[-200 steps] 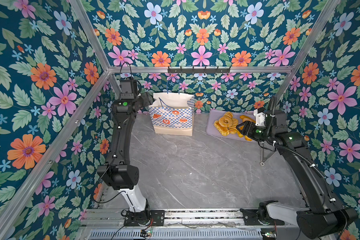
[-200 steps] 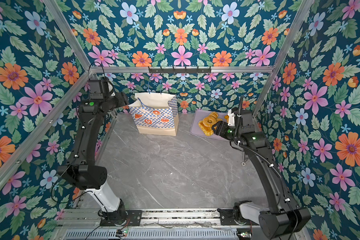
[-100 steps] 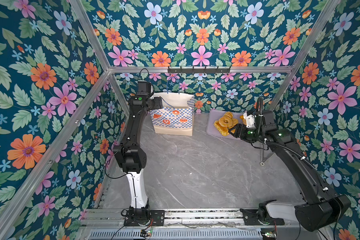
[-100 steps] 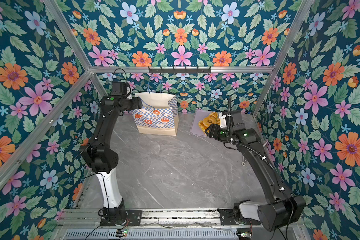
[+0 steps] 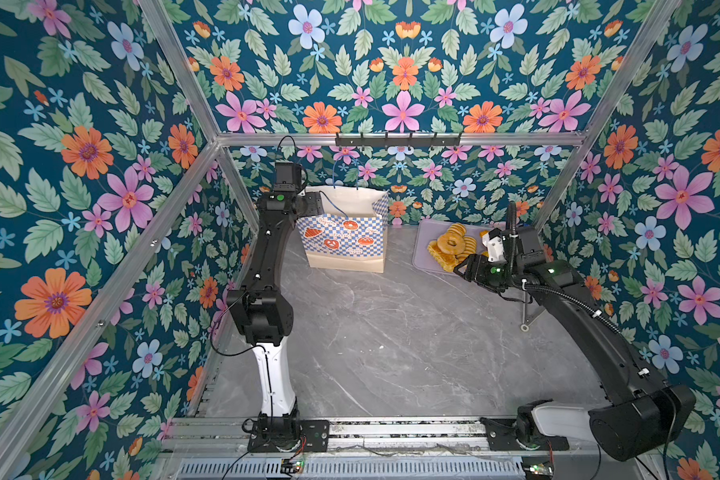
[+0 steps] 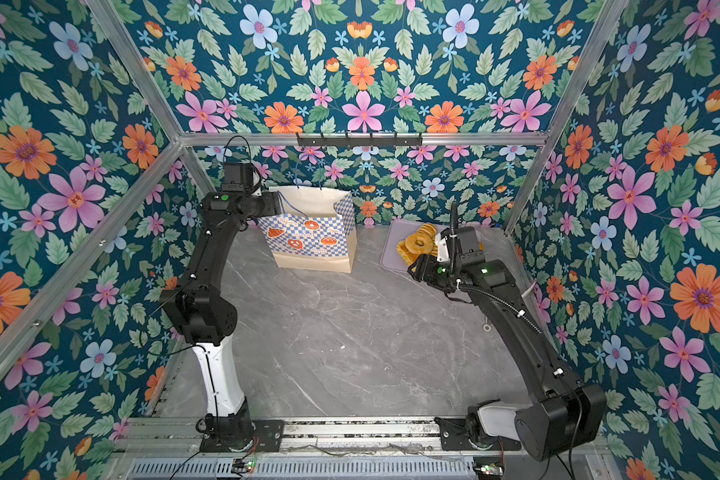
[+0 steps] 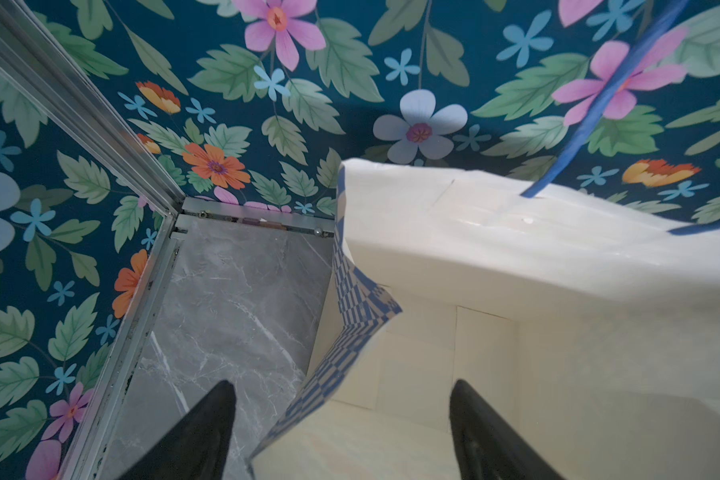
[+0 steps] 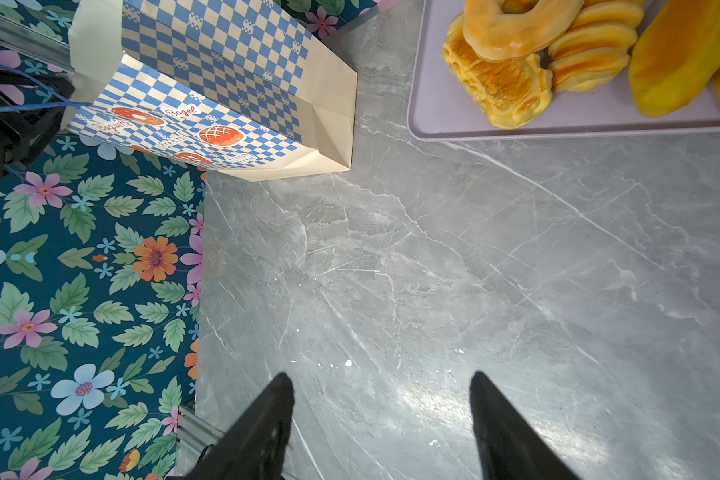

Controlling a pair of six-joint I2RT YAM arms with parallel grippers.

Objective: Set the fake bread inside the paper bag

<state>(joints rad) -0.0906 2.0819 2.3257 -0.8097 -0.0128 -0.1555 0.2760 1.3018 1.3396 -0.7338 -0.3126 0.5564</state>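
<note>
Grey marbled worktop (image 5: 391, 332) in a floral-walled cell. Right claw (image 8: 381, 382), jaws parted and empty, hovers just short of the lilac tray (image 8: 445, 112), where the fake bread (image 5: 449, 245) lies heaped, ring doughnut (image 8: 516, 29) uppermost. Farther back, left claw (image 7: 341, 390), wide open and gripping nothing, straddles a side wall of the upright paper bag (image 5: 345, 241), probably to steady its mouth.

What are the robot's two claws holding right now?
Nothing. The left gripper is open, one finger each side of the paper bag's wall, not pinching it. The right gripper is open and empty above the table.
</note>
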